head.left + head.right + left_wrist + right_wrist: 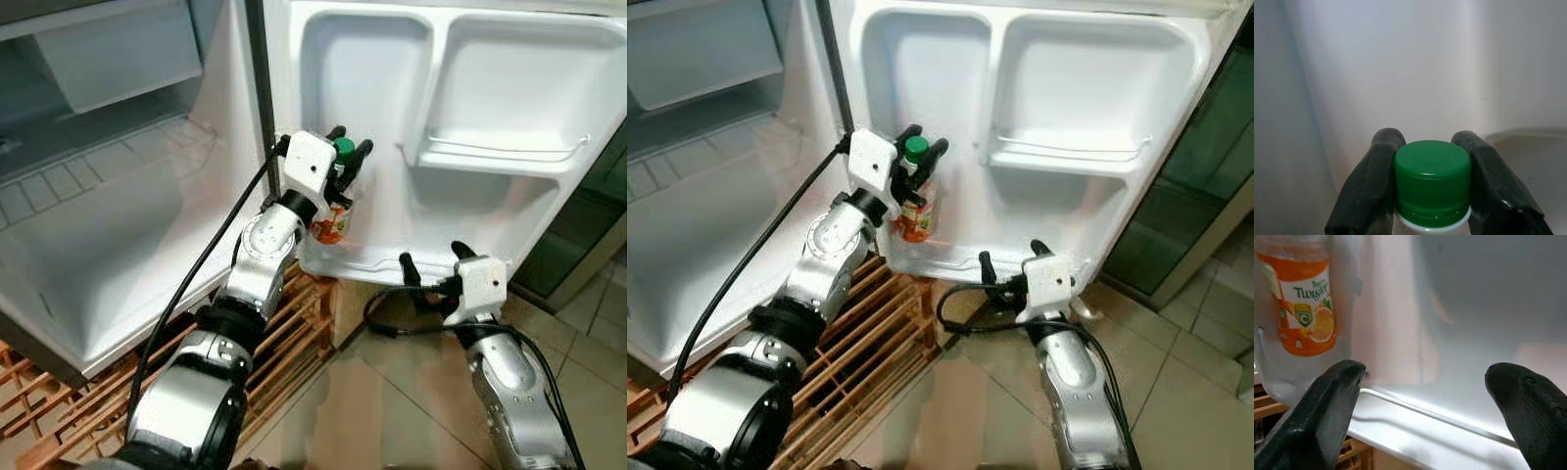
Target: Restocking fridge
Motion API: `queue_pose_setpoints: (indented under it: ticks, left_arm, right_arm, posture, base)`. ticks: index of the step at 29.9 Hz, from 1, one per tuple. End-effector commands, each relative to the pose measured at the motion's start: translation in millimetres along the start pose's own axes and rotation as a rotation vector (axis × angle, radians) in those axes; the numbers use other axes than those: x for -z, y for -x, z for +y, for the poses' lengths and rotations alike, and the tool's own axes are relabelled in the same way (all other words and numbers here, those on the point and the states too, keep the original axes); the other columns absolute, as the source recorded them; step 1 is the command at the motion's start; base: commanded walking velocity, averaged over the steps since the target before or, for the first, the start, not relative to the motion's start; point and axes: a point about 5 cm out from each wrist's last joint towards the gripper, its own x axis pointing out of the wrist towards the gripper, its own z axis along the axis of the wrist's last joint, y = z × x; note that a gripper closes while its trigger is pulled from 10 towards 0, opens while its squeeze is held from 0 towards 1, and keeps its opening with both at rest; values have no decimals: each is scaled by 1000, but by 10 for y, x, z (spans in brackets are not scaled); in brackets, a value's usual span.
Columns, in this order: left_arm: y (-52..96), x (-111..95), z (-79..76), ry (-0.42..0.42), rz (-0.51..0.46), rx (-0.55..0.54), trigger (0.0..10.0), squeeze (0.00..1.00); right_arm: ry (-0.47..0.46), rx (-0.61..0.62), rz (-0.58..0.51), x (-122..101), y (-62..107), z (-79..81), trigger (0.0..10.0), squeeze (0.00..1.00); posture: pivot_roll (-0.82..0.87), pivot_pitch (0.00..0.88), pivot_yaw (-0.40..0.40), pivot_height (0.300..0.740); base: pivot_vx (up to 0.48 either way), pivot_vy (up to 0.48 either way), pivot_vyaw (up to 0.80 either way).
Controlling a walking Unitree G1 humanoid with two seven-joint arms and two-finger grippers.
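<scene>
An orange juice bottle (pixel 332 225) with a green cap (pixel 1432 175) stands upright in the lower shelf (pixel 384 266) of the open fridge door, at its left end. My left gripper (pixel 350 140) is shut on the bottle's cap, one black finger (pixel 1367 188) pressed to each side. The orange label also appears in the right wrist view, on the bottle (pixel 1306 308) behind the clear shelf wall. My right gripper (pixel 431 255) is open just in front of the same shelf, to the right of the bottle, holding nothing.
The fridge's white interior (pixel 108 235) lies open at left, with a wire shelf above. The door's upper shelf (pixel 500 149) has a rail. A wooden pallet (pixel 294 328) sits under the fridge, and tiled floor (pixel 392 401) spreads below my right arm.
</scene>
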Motion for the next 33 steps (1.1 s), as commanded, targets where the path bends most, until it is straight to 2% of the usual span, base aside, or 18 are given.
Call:
queue_pose_setpoints:
  ticks: [1, 3, 6, 8, 9, 11, 14, 20, 25, 27, 29, 33]
  left_arm:
    - [-41, -51, 120, -12, -13, -63, 10000, 0]
    - [-51, -40, 124, -10, -13, -80, 10000, 0]
    - [-16, 82, 115, -7, 29, -143, 10000, 0]
    - [35, 164, 97, -15, 57, -152, 10000, 0]
    - [35, 164, 97, -15, 57, -152, 10000, 0]
    - [90, 236, 93, 12, 78, -169, 10000, 0]
    - [76, 212, 86, 36, 53, -180, 10000, 0]
    - [30, 171, 128, 84, 34, -225, 10000, 0]
    - [134, 308, 147, 58, 96, -233, 10000, 0]
    - [134, 308, 147, 58, 96, -233, 10000, 0]
    - [223, 417, 118, 34, 140, -210, 10000, 0]
    - [211, 408, 97, 30, 132, -203, 10000, 0]
  right_arm:
    - [-10, -16, -7, -48, 25, 19, 10000, 0]
    - [-13, -20, -2, -55, 60, 22, 10000, 0]
    - [-57, -55, 12, -93, 134, 42, 10000, 0]
    - [-163, -53, 20, -119, 141, 41, 10000, 0]
    - [-163, -53, 20, -119, 141, 41, 10000, 0]
    - [-287, -85, 31, -150, 150, 59, 10000, 0]
    - [-332, -130, 51, -161, 166, 85, 10000, 0]
    - [-334, -140, 73, -135, 136, 115, 10000, 0]
    - [-356, -144, 88, -132, 116, 140, 10000, 0]
    - [-356, -144, 88, -132, 116, 140, 10000, 0]
    - [-353, -129, 101, -103, 135, 111, 10000, 0]
    - [-349, -129, 104, -100, 137, 107, 10000, 0]
  posture:
    - [-194, 0, 76, 740]
    - [-212, 0, 78, 740]
    - [-230, 0, 74, 740]
    - [-229, 0, 72, 740]
    - [-229, 0, 72, 740]
    - [-225, 0, 67, 740]
    - [-214, 0, 63, 740]
    - [-207, 0, 67, 740]
    - [-213, 0, 74, 740]
    - [-213, 0, 74, 740]
    - [-217, 0, 76, 740]
    - [-217, 0, 74, 740]
  base:
    - [0, 0, 0]
    - [0, 0, 0]
    - [0, 0, 0]
    - [0, 0, 0]
    - [0, 0, 0]
    - [0, 0, 0]
    - [0, 0, 0]
    - [0, 0, 0]
    - [0, 0, 0]
    - [0, 0, 0]
    - [0, 0, 0]
    - [0, 0, 0]
